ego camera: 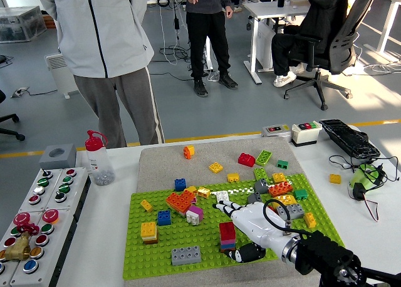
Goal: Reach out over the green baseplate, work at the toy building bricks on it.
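The green baseplate [156,257] lies on the table's near middle with many bricks on it. A short stack topped by a red brick [227,230] stands upright on its front part. My white right hand [237,232] lies just right of the stack. Its fingers [227,207] reach past the stack's far side and its thumb [242,254] past the near side, spread and apart from the brick. Elsewhere on the plate are a grey brick [187,255], a blue brick [164,217], an orange brick [180,201] and a yellow brick [149,230].
Loose bricks lie on the grey mat [169,165] behind the plate, among them a red brick [247,159]. A bottle [98,158] and a button panel [37,215] stand at left. A keyboard [349,138] and a green wired part [364,179] lie at right. A person [109,49] stands across the table.
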